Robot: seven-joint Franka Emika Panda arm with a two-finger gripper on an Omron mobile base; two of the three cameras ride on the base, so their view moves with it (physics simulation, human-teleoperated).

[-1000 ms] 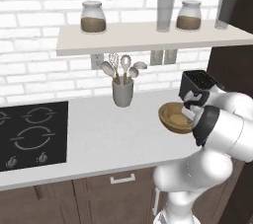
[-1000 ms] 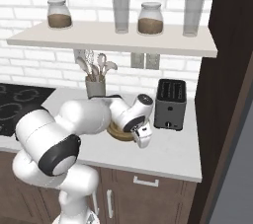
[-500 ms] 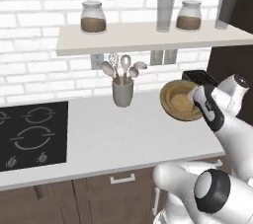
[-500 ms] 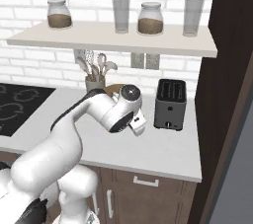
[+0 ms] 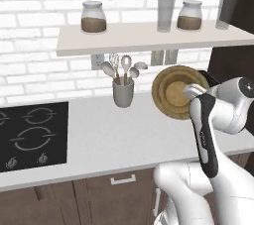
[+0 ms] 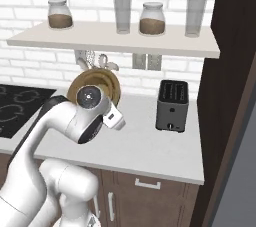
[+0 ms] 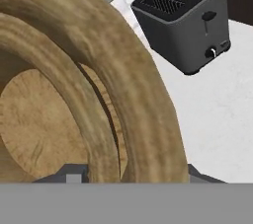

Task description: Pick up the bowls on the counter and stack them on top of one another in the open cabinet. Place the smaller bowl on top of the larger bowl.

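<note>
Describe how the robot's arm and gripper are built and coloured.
The arm is made of glossy white rounded segments with dark joints; a black stripe runs down one link. A dark round cap with a grey centre sits on one joint. At the gripper, grey finger bases show.

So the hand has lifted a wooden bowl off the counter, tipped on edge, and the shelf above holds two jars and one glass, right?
Not quite: the shelf holds two jars and two glasses, as the right base view shows. The rest stands: the hand grips a wooden bowl by its rim, tipped on edge above the counter.
</note>
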